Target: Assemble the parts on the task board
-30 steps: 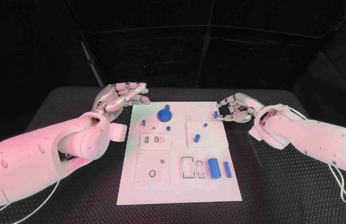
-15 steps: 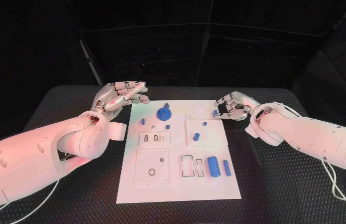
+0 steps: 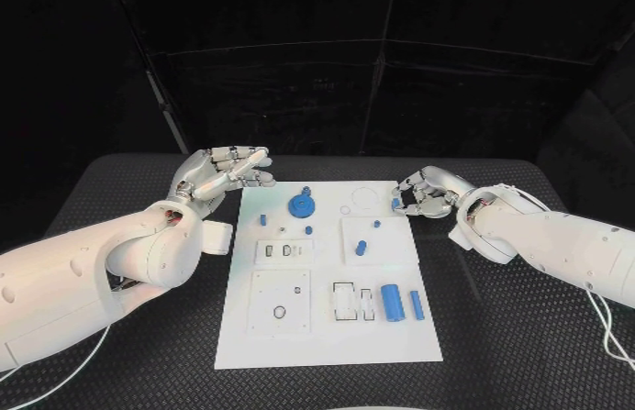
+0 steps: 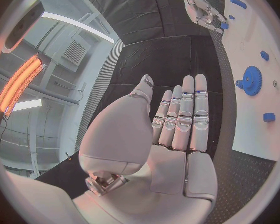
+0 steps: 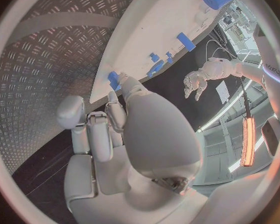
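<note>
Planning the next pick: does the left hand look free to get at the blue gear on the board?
Probably yes. The left hand hovers open beside the task board, and the blue gear lies uncovered near it with nothing between; only small blue parts lie nearby.

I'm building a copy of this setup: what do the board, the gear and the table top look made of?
Board: smooth matte white sheet, probably plastic. Gear: solid blue, evenly coloured, likely moulded or printed plastic. Table top: black with a raised diamond tread, apparently rubber matting.
</note>
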